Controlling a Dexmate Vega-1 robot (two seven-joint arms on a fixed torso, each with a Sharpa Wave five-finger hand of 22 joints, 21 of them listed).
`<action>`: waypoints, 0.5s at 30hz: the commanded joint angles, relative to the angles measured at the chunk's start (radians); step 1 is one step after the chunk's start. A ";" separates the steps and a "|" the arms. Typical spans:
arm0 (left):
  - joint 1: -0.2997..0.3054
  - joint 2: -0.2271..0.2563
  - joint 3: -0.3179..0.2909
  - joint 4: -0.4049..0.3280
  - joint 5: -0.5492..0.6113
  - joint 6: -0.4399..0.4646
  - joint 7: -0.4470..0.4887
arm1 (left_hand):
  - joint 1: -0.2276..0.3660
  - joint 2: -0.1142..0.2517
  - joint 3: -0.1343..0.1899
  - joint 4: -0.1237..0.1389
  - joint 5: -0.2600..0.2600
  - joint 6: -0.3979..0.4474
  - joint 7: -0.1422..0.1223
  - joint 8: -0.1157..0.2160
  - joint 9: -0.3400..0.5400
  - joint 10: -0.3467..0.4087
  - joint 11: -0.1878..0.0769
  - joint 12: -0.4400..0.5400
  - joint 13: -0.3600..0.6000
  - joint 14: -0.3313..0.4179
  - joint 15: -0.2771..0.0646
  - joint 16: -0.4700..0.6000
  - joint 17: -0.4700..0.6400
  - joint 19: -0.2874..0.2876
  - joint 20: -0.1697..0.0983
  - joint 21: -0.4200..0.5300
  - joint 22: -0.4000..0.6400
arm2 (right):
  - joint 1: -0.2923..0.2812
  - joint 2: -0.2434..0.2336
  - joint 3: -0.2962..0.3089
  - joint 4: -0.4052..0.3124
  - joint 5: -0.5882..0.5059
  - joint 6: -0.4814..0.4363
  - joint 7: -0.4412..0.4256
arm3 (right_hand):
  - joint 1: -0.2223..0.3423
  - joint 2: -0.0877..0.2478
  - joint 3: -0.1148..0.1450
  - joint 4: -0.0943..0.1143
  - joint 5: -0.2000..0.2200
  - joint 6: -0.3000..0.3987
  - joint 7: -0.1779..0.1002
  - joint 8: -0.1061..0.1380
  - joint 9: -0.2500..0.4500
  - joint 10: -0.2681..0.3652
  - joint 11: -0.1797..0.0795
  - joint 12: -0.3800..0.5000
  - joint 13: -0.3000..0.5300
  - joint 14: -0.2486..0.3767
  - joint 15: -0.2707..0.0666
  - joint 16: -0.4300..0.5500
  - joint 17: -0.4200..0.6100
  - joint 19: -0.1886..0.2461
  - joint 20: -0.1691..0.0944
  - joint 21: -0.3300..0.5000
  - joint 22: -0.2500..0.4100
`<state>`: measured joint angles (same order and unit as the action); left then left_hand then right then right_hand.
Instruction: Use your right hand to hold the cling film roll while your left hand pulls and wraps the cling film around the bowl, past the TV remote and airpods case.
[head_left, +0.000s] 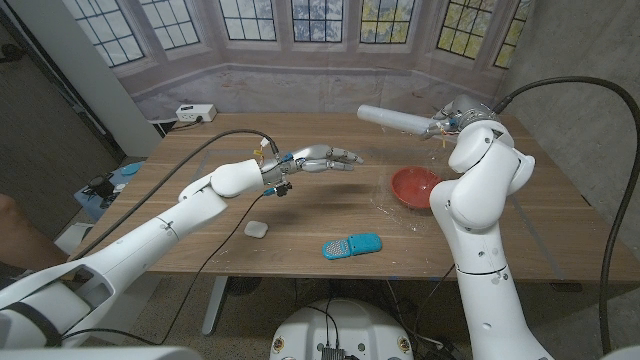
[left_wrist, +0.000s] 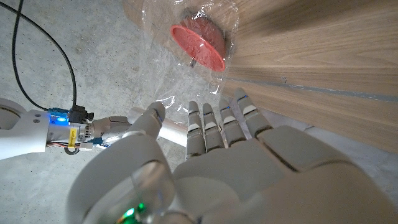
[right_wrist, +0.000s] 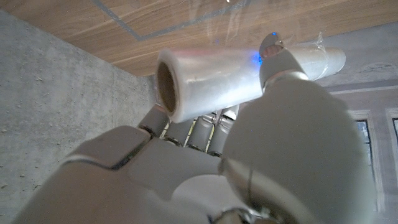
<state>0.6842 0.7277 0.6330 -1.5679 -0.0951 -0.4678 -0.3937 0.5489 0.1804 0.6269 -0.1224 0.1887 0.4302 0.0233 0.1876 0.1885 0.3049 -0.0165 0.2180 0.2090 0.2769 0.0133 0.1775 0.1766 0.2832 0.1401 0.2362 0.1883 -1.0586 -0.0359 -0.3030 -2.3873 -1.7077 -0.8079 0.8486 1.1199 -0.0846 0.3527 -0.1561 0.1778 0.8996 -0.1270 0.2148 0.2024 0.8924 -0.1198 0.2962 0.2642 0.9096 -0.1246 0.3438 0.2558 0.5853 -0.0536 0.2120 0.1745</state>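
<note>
Right hand (head_left: 452, 122) grips the cling film roll (head_left: 393, 119) above the bowl (head_left: 414, 185); film drapes it, left hand (head_left: 322, 158) fingers spread, empty; wrapping seemingly unfinished.

We see open wooden desk (head_left: 250, 160) around twelve o'clock; a small white case (head_left: 256, 229) and turquoise remote (head_left: 351, 245) block six o'clock.

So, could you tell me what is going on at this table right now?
The robot's right hand holds a white cling film roll up above the wooden table. A sheet of clear film covers the red bowl below it. The left hand hovers over the table's middle, fingers extended, holding nothing visible. A blue TV remote and a white airpods case lie nearer the front edge.
</note>
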 joint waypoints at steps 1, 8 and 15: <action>0.000 0.007 -0.006 0.001 0.027 -0.016 0.009 | -0.002 -0.005 -0.003 -0.003 0.006 -0.010 0.000 -0.005 0.002 -0.006 -0.002 -0.005 0.003 -0.014 0.003 -0.002 0.003 -0.006 -0.002 -0.005 0.004 | -0.031 0.038 0.018 0.001 0.043 -0.049 -0.076 | 0.020 0.106 -0.004 -0.001 0.006 0.027 0.021 0.003 0.006 0.002 0.005 -0.004 0.004 0.008 -0.086 0.007 0.002 0.009 -0.006 0.004 0.002; -0.003 0.008 -0.006 0.002 0.027 -0.007 0.003 | 0.000 -0.005 -0.005 -0.004 0.006 -0.011 -0.001 -0.004 0.002 -0.010 -0.003 -0.007 0.002 -0.019 0.002 -0.001 0.002 -0.009 -0.004 -0.006 0.004 | -0.031 0.030 0.022 0.023 0.093 -0.078 -0.117 | 0.026 0.106 -0.005 -0.004 0.006 0.029 0.020 0.003 0.006 0.002 0.003 -0.004 0.004 0.005 -0.089 0.006 0.001 0.010 -0.006 0.004 0.002; -0.013 0.008 -0.002 0.011 0.029 -0.005 -0.006 | 0.002 -0.005 -0.007 -0.006 0.006 -0.012 -0.002 -0.004 0.002 -0.010 -0.002 -0.007 0.002 -0.025 0.001 -0.001 0.001 -0.011 -0.007 -0.008 0.003 | -0.024 0.005 0.021 0.050 0.162 -0.121 -0.172 | 0.026 0.106 -0.007 -0.004 0.006 0.030 0.015 0.002 0.006 0.005 -0.001 -0.004 0.004 0.007 -0.089 0.006 0.001 0.011 -0.006 0.004 0.002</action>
<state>0.6811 0.7338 0.6290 -1.5646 -0.0727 -0.4774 -0.3895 0.5489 0.1803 0.6228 -0.1266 0.1887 0.4195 0.0196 0.1876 0.1884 0.2959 -0.0214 0.2145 0.2091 0.2567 0.0178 0.1778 0.1768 0.2749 0.1319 0.2285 0.1883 -1.0841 -0.0104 -0.2853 -2.3683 -1.6259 -0.8776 0.7471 1.1246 -0.0709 0.3473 -0.1616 0.1769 0.8975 -0.1248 0.2075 0.2024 0.8922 -0.1198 0.2892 0.2675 0.9096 -0.1246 0.3439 0.2558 0.5891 -0.0572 0.2120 0.1745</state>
